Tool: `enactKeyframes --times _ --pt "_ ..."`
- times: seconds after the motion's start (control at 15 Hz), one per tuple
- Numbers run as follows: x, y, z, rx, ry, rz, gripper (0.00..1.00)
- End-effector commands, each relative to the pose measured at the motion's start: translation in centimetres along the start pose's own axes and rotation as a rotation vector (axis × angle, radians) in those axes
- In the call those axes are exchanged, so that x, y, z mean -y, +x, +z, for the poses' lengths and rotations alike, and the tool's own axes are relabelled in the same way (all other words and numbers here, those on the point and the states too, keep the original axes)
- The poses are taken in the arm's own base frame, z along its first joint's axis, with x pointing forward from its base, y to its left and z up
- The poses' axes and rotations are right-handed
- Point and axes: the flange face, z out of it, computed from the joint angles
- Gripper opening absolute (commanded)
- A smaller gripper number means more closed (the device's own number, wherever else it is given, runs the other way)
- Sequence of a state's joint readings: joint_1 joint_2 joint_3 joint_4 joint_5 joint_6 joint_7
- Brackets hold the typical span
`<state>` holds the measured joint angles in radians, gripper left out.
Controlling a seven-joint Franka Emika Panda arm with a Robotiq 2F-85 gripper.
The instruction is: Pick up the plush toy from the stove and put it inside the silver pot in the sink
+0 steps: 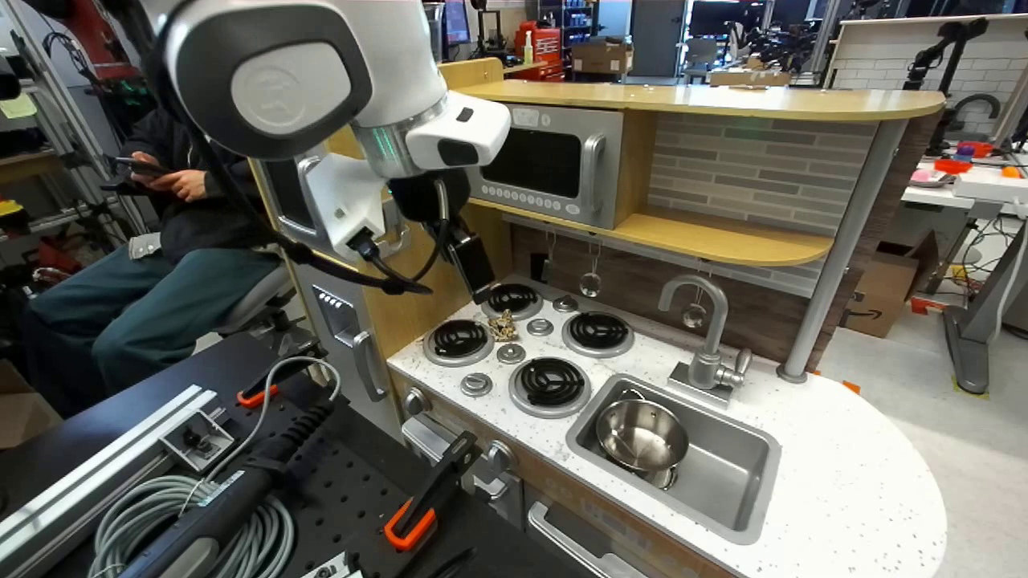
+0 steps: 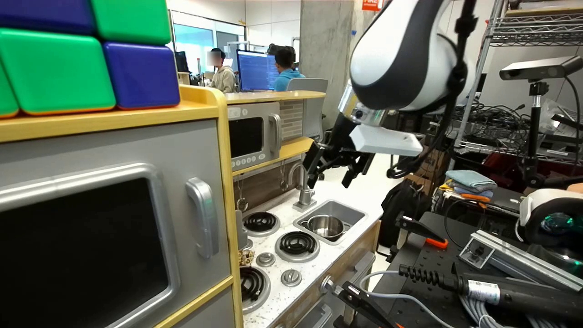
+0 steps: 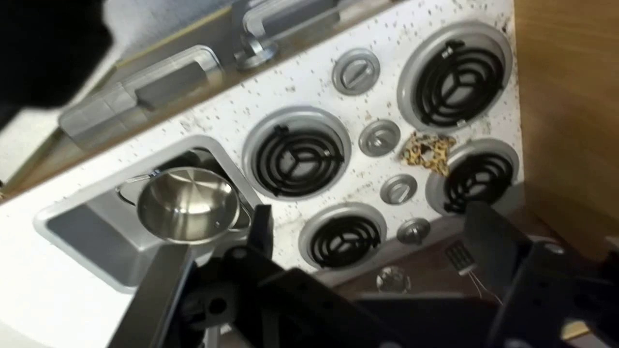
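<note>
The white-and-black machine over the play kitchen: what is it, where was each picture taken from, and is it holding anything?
It is a robot arm, with a claw for grasping at its end. Two pictures come from cameras standing apart from the robot. The third comes from a camera on its wrist, so the claw's black fingers show up close. On the four-burner stove lies a leopard-spotted plush toy, between two of the burners. A silver pot sits in the sink, toward the end nearer the stove. Nothing is held: the claw's fingers are apart, with nothing gripped between them.
</note>
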<state>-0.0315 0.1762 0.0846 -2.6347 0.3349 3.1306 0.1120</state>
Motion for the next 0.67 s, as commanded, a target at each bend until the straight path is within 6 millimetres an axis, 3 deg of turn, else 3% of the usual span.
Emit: enactKeyframes --times 0.0,0.27,0.33,0.53,0.6 --pt "3.6 1.9 5.1 -0.137 0.084 0.034 1.0" --pt "4.8 1.6 12.3 -0.153 0.115 0.072 1.0" --pt "5.5 3.8 13.8 -0.142 0.105 0.086 1.0" --pt "5.5 3.4 20.3 -0.104 0.111 0.192 1.0" --pt "5.6 3.5 21.4 -0.067 0.117 0.256 1.0"
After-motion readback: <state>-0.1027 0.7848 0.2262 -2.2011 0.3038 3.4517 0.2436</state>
